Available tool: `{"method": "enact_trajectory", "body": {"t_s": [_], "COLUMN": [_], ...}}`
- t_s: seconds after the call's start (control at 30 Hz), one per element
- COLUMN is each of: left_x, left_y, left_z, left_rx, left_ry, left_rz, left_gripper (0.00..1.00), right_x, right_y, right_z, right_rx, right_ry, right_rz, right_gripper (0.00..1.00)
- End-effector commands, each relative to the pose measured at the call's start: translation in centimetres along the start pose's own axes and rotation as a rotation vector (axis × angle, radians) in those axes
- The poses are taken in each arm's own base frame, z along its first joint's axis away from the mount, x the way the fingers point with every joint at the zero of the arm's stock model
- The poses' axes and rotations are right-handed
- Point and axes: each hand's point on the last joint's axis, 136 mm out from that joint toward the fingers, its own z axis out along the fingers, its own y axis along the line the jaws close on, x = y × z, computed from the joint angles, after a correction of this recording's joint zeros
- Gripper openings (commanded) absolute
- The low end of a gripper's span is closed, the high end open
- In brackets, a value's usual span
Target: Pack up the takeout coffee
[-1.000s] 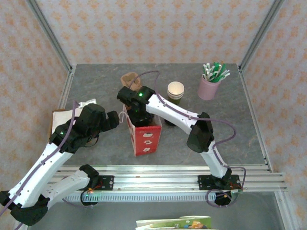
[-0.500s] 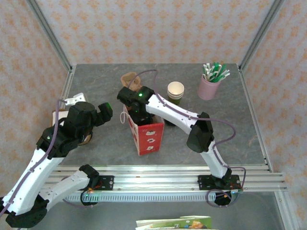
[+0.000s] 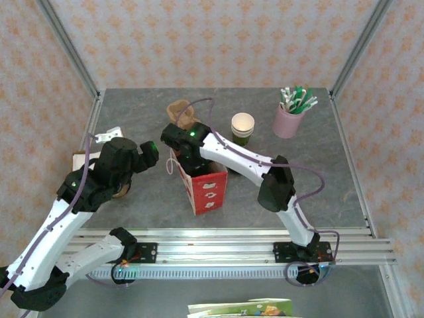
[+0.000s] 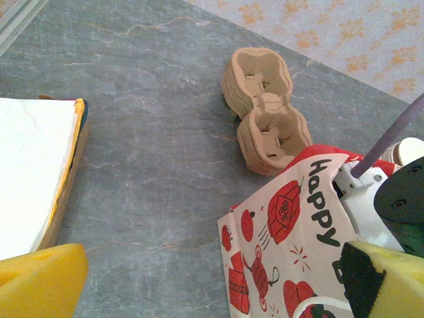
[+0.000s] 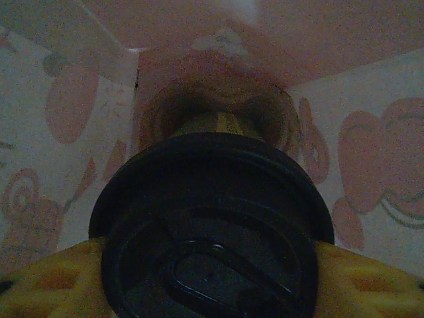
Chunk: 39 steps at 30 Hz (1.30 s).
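Right hand [image 5: 211, 271]: I reach down into the red paper bag [image 3: 205, 189]. My two yellow pads [image 5: 46, 278] press on both sides of the takeout coffee [image 5: 212, 199], so I am clamped on it.
Takeout coffee: it is inside the bag, upright, with its black lid towards my wrist camera. I cannot tell if it stands on the bag's bottom.
Left hand [image 3: 147, 154]: my fingers are wide apart and hold nothing. I hover above the grey surface [image 3: 318, 172], just beside the left of the bag.
Paper bag: it stands open in the middle of the surface, with the word "Happy" on its side.
Behind the bag: a brown cardboard cup carrier [image 4: 265, 109].
Left edge: a stack of white napkins [image 4: 30, 172].
Far right: lidless green cups [image 3: 242, 126] and a pink cup of straws [image 3: 291, 112].
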Motion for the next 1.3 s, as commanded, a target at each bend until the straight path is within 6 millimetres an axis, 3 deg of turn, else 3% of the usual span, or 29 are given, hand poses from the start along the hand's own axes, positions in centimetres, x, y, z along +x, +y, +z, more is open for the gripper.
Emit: {"method": "enact_trajectory", "body": {"t_s": [0.0, 1.1, 1.27], "left_x": [-1.1, -0.9, -0.7], "left_y": [0.1, 0.6, 0.7], "left_z": [-0.7, -1.1, -1.0], "left_rx": [0.012, 0.013, 0.011], "left_ry": [-0.039, -0.044, -0.042], "left_rz": [-0.027, -0.033, -0.032], "left_gripper": [0.99, 0.99, 0.99], "right_x": [0.3, -0.5, -0.5], "right_y": [-0.1, 0.4, 0.9], "right_z": [0.3, -0.8, -1.1], "right_rx": [0.03, 0.032, 0.029], "right_ry": [0.016, -0.032, -0.041], "right_rz": [-0.023, -0.031, -0.039], "right_gripper": [0.56, 0.85, 0.93]}}
